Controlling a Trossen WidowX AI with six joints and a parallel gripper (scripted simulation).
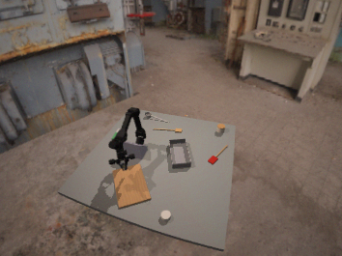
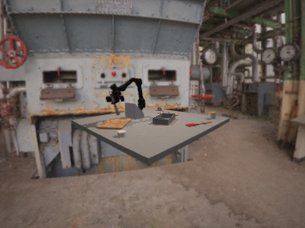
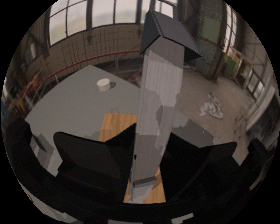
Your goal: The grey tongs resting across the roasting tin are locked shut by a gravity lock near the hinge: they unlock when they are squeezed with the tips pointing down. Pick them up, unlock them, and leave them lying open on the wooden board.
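- The fingers are clamped on the grey tongs (image 3: 153, 116).
- The tongs hang above the wooden board (image 1: 131, 186), tips down.
- The roasting tin (image 1: 180, 155) sits beside the board on the bench (image 1: 203, 199).

red spatula (image 1: 215, 156) | white cup (image 1: 165, 215) | wooden spoon (image 1: 169, 129) (near scissors (image 1: 154, 117))

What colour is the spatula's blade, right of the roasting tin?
Red, on a light wooden handle; the top view shows it best.
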